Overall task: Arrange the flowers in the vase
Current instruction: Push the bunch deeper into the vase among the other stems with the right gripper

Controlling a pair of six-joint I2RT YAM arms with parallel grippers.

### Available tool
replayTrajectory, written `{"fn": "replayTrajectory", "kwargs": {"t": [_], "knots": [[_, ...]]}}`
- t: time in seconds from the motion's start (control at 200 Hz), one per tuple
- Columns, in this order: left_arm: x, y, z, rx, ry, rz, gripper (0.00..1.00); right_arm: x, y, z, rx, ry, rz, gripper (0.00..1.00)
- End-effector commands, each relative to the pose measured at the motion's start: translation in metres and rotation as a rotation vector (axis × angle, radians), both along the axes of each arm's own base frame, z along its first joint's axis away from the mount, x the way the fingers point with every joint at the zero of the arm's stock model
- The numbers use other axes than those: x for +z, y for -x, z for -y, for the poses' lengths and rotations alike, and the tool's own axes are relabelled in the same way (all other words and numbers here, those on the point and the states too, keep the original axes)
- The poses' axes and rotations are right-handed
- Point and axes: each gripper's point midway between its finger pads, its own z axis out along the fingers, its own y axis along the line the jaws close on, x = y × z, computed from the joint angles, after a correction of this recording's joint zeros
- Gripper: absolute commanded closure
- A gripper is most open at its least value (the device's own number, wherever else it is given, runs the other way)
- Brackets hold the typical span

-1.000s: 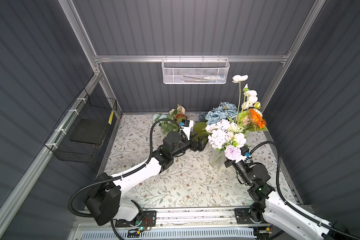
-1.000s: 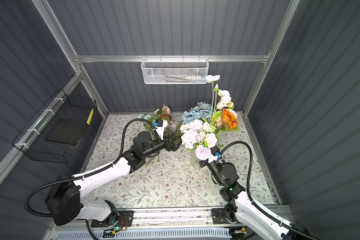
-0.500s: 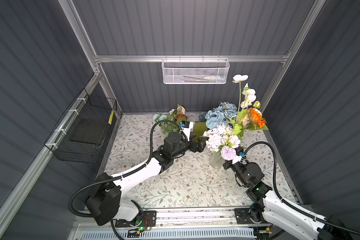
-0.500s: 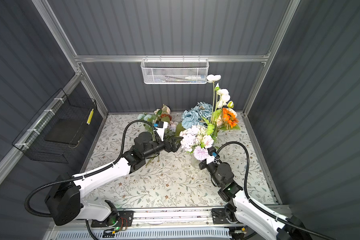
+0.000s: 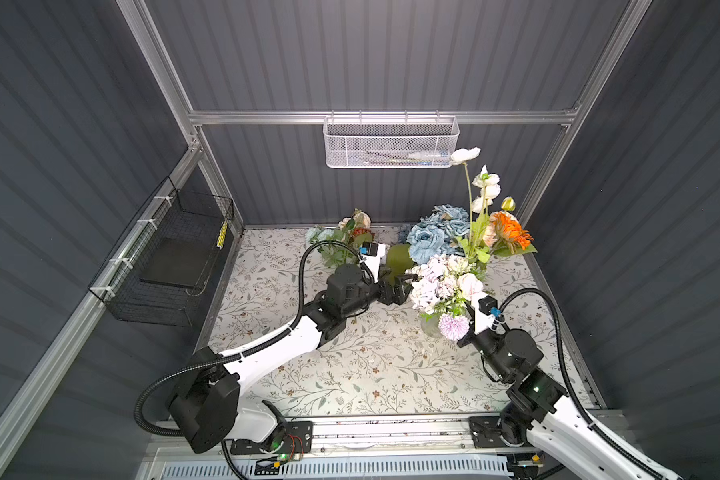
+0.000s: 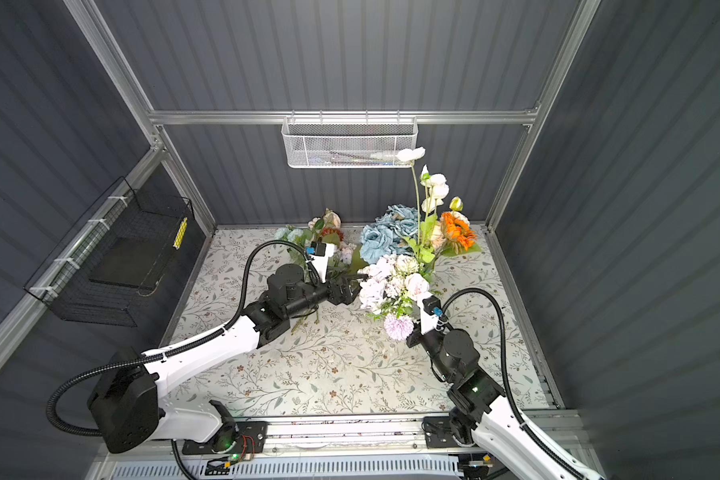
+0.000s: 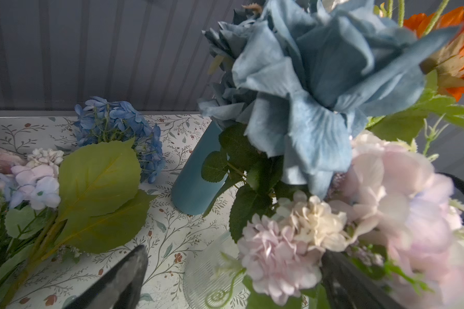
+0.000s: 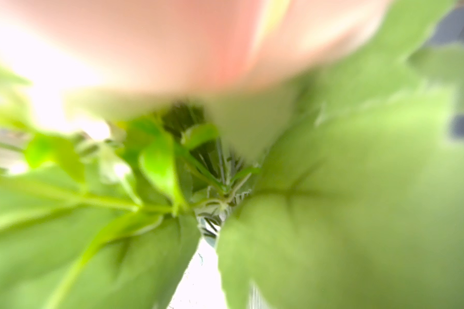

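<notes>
Gaping wide, the left pincer (image 5: pixel 406 287) fronts the glass vase (image 5: pixel 431 326), likely to steady it; flowers (image 5: pixel 445 282) bury the right pincer (image 5: pixel 463 337), whose spread I cannot tell.

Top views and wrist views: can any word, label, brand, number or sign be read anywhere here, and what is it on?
No text here can be read.
Yellow strip in the black wire basket: any marks are too small to read.
White tube in the white mesh basket: any print is too small to read.
</notes>
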Motion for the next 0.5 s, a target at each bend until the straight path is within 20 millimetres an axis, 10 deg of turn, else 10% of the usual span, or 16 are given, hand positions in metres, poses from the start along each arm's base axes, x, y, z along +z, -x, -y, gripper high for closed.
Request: {"fn": "replayTrajectory", "kwargs": {"t": [0.0, 0.31, 0.495], "knots": [[0.001, -0.002, 0.001, -0.012, 0.001, 0.01, 0.01, 0.029, 0.002, -0.001, 0.007, -0.005, 0.074, 0.4], [0.004, -0.003, 0.002, -0.011, 0.0, 0.009, 0.01, 0.038, -0.016, -0.004, -0.042, 0.088, 0.153, 0.63], [0.005, -0.004, 0.0, -0.002, -0.004, 0.015, 0.01, 0.03, -0.015, -0.001, -0.055, 0.09, 0.165, 1.0]]}}
